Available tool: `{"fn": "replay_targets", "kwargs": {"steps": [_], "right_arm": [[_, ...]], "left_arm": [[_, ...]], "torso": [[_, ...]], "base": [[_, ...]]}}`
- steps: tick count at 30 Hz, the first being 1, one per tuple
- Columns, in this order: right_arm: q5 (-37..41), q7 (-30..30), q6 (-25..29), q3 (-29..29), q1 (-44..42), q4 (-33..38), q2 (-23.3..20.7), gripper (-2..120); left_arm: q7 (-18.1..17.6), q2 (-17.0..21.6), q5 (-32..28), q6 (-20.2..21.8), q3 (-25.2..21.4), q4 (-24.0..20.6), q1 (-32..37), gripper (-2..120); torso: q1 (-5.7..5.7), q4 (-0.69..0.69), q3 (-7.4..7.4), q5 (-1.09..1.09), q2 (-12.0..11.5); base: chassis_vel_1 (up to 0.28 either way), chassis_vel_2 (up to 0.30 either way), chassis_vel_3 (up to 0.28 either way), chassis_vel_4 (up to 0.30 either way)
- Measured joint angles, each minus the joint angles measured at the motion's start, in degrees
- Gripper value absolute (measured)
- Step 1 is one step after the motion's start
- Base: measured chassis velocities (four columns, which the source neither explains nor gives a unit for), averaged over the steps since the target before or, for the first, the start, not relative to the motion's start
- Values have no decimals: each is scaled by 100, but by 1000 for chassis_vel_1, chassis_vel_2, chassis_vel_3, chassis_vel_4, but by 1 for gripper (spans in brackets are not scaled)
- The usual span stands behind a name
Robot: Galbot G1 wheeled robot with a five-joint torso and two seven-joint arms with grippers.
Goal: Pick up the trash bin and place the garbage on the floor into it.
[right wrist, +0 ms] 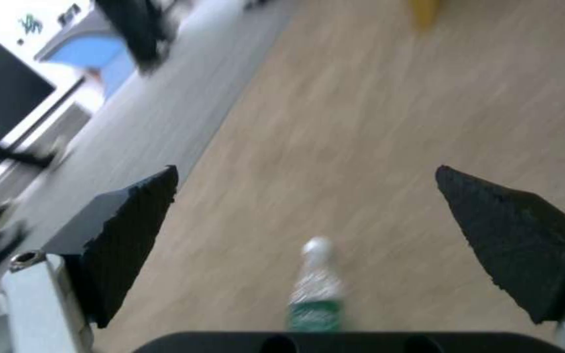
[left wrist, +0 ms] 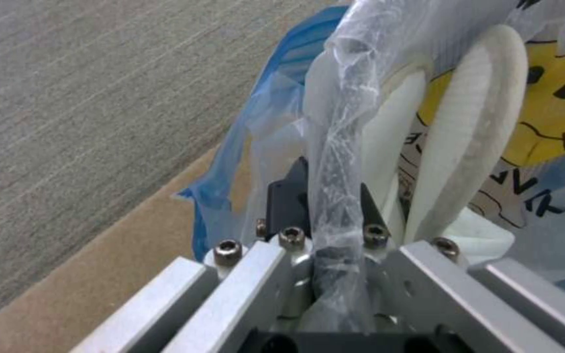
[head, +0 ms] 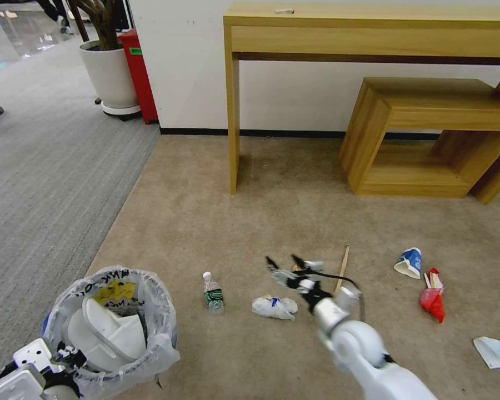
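Observation:
The blue trash bin (head: 160,349) with its crinkly printed bag stands low at my left, two white slippers (head: 108,333) inside. My left gripper (head: 66,355) is shut on its bag-lined rim (left wrist: 335,162); a slipper (left wrist: 472,132) shows behind the plastic. My right gripper (head: 281,259) hangs open over the beige floor (head: 233,222), with nothing between its fingers (right wrist: 132,230). A clear bottle (head: 212,291) (right wrist: 315,294) lies to its left, a crumpled wrapper (head: 275,306) just before it. A wooden stick (head: 343,269), blue-white cup (head: 409,262), red-white wrapper (head: 432,297) and blue mask (head: 497,353) lie to the right.
A wooden desk (head: 372,33) and a low wooden shelf (head: 428,122) stand against the far wall. A white planter (head: 108,72) and a red box (head: 139,72) sit at the back left, beside the grey striped carpet (head: 39,166).

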Motion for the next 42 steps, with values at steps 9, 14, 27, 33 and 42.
{"fn": "replay_targets", "kwargs": {"steps": [9, 14, 27, 33, 42], "right_arm": [[1323, 1175, -1493, -858, 890, -917, 669, 100], [1565, 1821, -1794, -1020, 1185, -1533, 1070, 100], [1212, 1898, -2019, -857, 1843, -2759, 1875, 100], [894, 1925, -2327, -777, 1981, -3095, 2119, 100], [510, 1942, -2366, -682, 2120, -3539, 2220, 100]], "left_arm": [[18, -99, 13, -1, -262, 0, 74, 0], [19, -154, 24, -13, -277, 0, 106, 0], [31, -220, 138, -45, -195, 0, 109, 0], [31, -196, 134, -46, -201, 0, 101, 0], [31, -195, 125, -48, -182, 0, 96, 0]], "torso": [[0, 0, 0, 0, 0], [0, 0, 0, 1, 0], [0, -1, 0, 2, 0], [0, 0, 0, 2, 0], [0, -1, 0, 2, 0]], "base": [[0, 0, 0, 0], [0, 0, 0, 0], [0, 0, 0, 0], [0, 0, 0, 0], [0, 0, 0, 0]]}}
